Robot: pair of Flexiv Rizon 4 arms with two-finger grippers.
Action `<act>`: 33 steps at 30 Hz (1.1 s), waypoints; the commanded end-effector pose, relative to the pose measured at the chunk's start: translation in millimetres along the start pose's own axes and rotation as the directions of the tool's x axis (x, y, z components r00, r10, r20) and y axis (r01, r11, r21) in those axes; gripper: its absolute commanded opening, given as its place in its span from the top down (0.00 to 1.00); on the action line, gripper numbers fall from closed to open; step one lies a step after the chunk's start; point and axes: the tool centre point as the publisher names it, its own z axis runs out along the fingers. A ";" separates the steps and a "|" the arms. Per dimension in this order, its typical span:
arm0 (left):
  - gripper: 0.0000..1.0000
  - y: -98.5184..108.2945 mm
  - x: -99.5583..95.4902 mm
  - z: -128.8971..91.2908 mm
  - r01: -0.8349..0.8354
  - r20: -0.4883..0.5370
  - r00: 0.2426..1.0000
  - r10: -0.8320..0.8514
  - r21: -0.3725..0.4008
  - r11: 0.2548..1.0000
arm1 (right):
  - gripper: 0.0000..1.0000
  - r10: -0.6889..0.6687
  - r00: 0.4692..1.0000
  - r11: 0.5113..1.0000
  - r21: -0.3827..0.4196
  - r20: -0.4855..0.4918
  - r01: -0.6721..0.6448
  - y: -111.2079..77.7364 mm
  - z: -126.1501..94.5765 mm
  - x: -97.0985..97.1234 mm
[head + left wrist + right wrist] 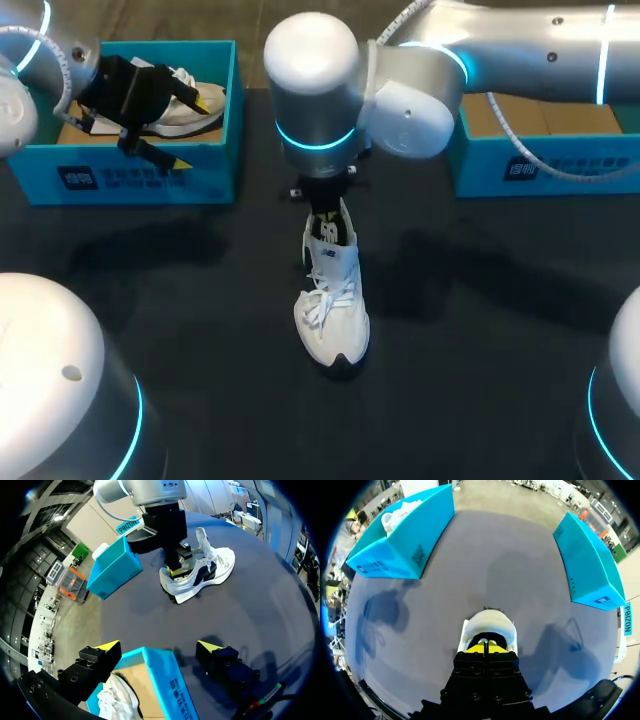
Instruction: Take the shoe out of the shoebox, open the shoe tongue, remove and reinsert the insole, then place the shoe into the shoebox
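Shoe (pixel 333 300) lies lengthwise on the bench (pixel 480 330), toe toward me; my right claw (pixel 487 648), clenched, sits at its heel opening.

The left arm (pixel 30 60) enters at the upper left of the frame, its wrist angled rightward. The left jaws are spread wide, with the yellow tips (pixel 107 646) well apart. The right arm (pixel 520 45) crosses from the upper right to the upper middle, its right wrist (pixel 312 90) pointing straight down. The right jaws are drawn nearly together, tips side by side.
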 end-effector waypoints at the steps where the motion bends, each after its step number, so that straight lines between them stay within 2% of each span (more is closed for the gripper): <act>1: 0.00 -0.6 0.3 -0.1 0.000 -0.001 1.000 0.000 -0.004 1.000 | 1.00 0.007 1.000 1.000 -0.029 -0.016 -0.008 -1.3 21.3 3.5; 6: 0.00 -0.6 0.3 -0.1 0.000 -0.001 1.000 0.000 -0.004 1.000 | 1.00 0.030 0.999 0.999 -0.037 -0.030 -0.032 -1.0 37.7 7.1; 11: 0.00 -0.6 0.3 -0.1 0.000 -0.001 1.000 0.000 -0.004 1.000 | 1.00 0.027 0.999 0.998 0.049 -0.017 -0.027 -5.9 54.4 10.2; 14: 0.00 -0.6 0.3 -0.1 0.000 -0.001 1.000 0.000 -0.004 1.000 | 1.00 0.041 0.999 0.996 0.075 -0.024 -0.039 -12.3 60.2 7.3; 16: 0.00 -0.6 0.3 -0.1 0.000 -0.001 1.000 0.000 -0.004 1.000 | 1.00 0.047 0.999 0.996 0.081 -0.025 -0.044 -14.8 59.4 5.6; 19: 0.00 -0.6 0.3 -0.1 0.000 -0.001 1.000 0.000 -0.004 1.000 | 1.00 0.047 0.999 0.997 0.064 -0.001 -0.047 -14.1 46.8 4.4; 21: 0.00 -0.6 0.3 -0.1 0.000 -0.001 1.000 0.000 -0.004 1.000 | 1.00 0.041 0.999 0.998 0.042 0.021 -0.041 -9.4 34.1 3.3; 24: 0.00 -0.6 0.3 -0.1 0.000 -0.001 1.000 0.000 -0.004 1.000 | 1.00 0.029 0.999 0.999 0.012 0.036 -0.029 -1.5 27.1 2.0; 29: 0.00 -0.6 0.3 -0.1 0.000 -0.001 1.000 0.000 -0.004 1.000 | 1.00 0.019 0.999 1.000 0.010 0.029 -0.019 8.0 38.9 2.9; 33: 0.00 -0.6 0.3 -0.1 0.000 -0.001 1.000 0.000 -0.004 1.000 | 1.00 0.018 0.999 0.998 0.064 0.031 -0.020 5.4 54.8 5.3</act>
